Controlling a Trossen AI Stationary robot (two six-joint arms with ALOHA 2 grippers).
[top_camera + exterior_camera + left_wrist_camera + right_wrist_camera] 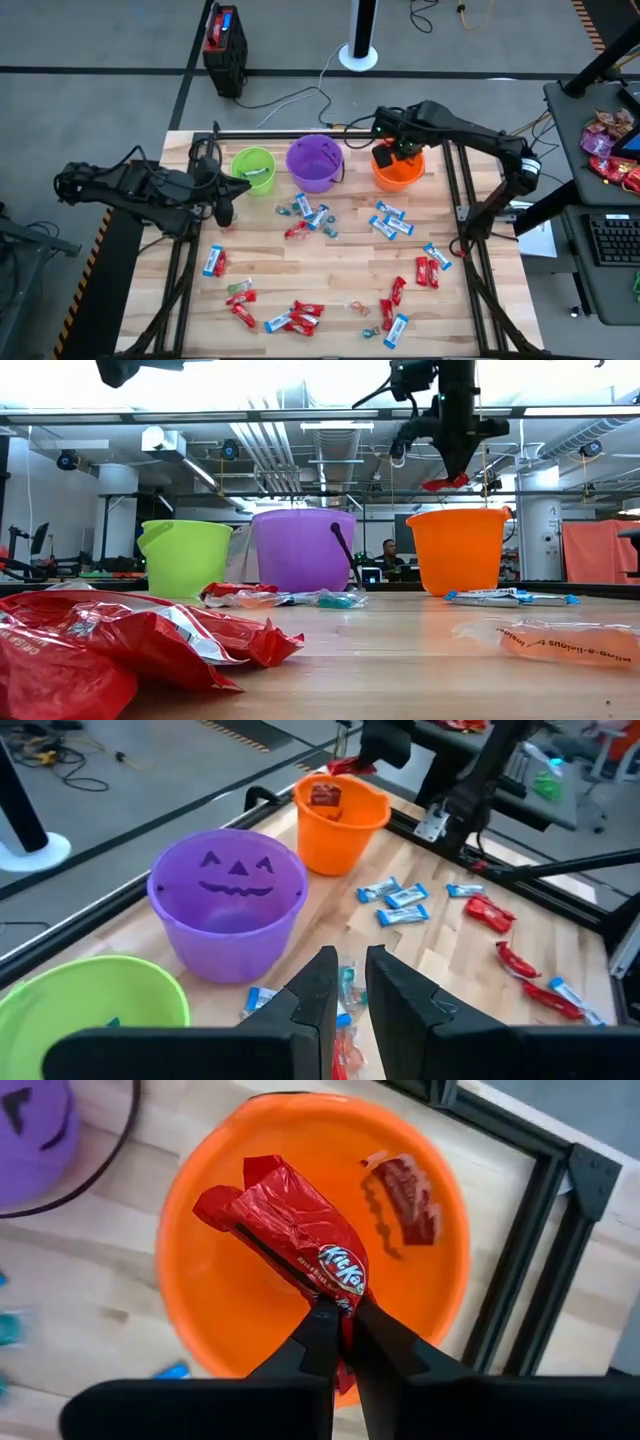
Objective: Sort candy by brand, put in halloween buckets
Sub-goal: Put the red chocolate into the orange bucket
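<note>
Three buckets stand in a row at the table's far side: lime green (252, 170), purple (315, 162) and orange (398, 170). My right gripper (340, 1320) hangs above the orange bucket (200, 1280), shut on a red KitKat candy (300, 1240). Another red candy (405, 1195) lies on that bucket's bottom. Several red and blue-and-white candies (300, 318) lie scattered over the wood. My left gripper (347, 985) hovers near the green bucket at the table's left. Its fingers stand a narrow gap apart, holding nothing. My right gripper pinches the red candy near one end of its wrapper (335, 1285) between its two fingers (315, 1340). The fingers come from above, pointing steeply down. The candy is lifted clear and sticks out past the fingertips (445, 483), above the orange bucket's mouth.
Black frame rails (455, 190) run along the table's right and far edges. Red wrappers (100, 645) lie close to the low camera at the near edge. A heap of pink-red bags (608, 145) sits on a side desk to the right.
</note>
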